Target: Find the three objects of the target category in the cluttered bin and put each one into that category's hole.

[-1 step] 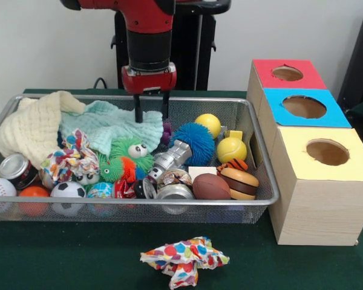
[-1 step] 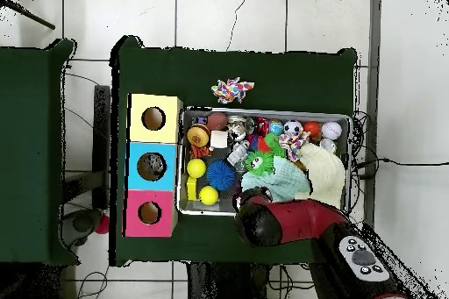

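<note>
My gripper (image 1: 151, 112) hangs open over the back of the wire bin (image 1: 273, 188), its two black fingertips just above a mint-green cloth (image 1: 112, 124), with nothing between them. Below it lie a green spiky ball with eyes (image 1: 130, 151), a blue spiky ball (image 1: 193, 140), a silver metal piece (image 1: 171, 158), two yellow balls (image 1: 231, 149), a brown football (image 1: 210, 186) and a toy burger (image 1: 239, 182). Three boxes with holes stand beside the bin: red (image 1: 287, 73), blue (image 1: 304, 107), yellow (image 1: 327, 152). In the overhead view the red arm (image 2: 285, 221) hides the gripper.
A cream cloth (image 1: 33, 124) fills the bin's back left corner. Cans (image 1: 15, 169), a baseball (image 1: 0, 188), an orange ball (image 1: 33, 193), a soccer ball (image 1: 68, 191) and a patterned cloth (image 1: 69, 158) crowd the front. A colourful dotted cloth (image 1: 184, 260) lies on the green table outside the bin.
</note>
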You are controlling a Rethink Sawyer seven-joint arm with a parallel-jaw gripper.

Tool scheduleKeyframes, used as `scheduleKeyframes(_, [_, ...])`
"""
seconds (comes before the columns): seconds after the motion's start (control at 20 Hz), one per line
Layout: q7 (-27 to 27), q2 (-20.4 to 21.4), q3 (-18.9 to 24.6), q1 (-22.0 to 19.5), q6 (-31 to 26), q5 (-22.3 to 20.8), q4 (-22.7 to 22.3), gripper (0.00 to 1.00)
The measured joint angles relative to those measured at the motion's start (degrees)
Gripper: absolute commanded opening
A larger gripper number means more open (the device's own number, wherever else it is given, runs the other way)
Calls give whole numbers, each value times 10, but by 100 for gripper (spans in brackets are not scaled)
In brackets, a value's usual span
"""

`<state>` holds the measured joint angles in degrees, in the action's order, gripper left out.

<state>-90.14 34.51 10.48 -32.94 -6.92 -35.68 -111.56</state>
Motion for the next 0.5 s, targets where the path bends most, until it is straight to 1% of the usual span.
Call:
scheduleKeyframes(0.15, [0,-11,-3,-6,54,1,0,100])
scheduleKeyframes(0.2, [0,-19,-3,-12,85,3,0,100])
scheduleKeyframes(0.25, [0,-24,-3,-16,101,6,0,100])
scheduleKeyframes(0.35, [0,-33,-2,-26,122,12,0,100])
scheduleKeyframes(0.45, [0,-37,-1,-34,130,17,0,100])
scheduleKeyframes(0.5, [0,-45,1,-47,133,25,0,100])
